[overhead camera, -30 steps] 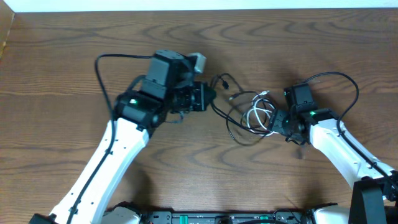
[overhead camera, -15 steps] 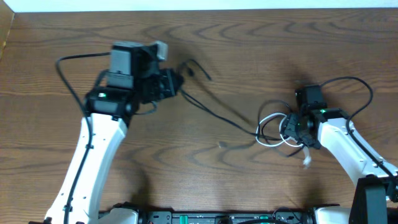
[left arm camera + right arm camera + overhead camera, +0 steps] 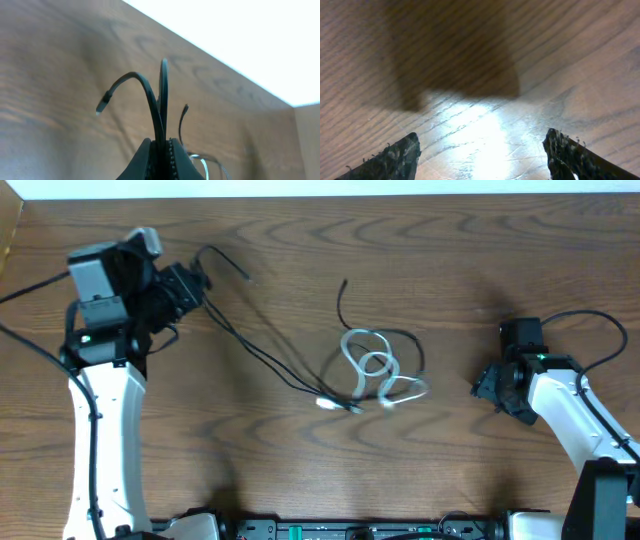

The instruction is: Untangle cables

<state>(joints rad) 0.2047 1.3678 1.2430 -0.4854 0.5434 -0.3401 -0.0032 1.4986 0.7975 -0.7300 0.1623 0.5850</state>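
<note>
Cables stretched across a wooden table (image 3: pixel 300 240)
The left gripper (image 3: pixel 185 285) clamps a thin black cable (image 3: pixel 260 358) running to the white cable (image 3: pixel 372 365), which lies looped mid-table beside a black cord (image 3: pixel 413 345). The right gripper (image 3: pixel 488 385) gapes empty over dark brown grain.

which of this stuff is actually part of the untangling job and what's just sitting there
Part of the job:
- black cables, one pinched in the left gripper
- white cable, looped mid-table
- right gripper, open, holding nothing

Not part of it:
- table
- arm wires, fixed to the robot
</note>
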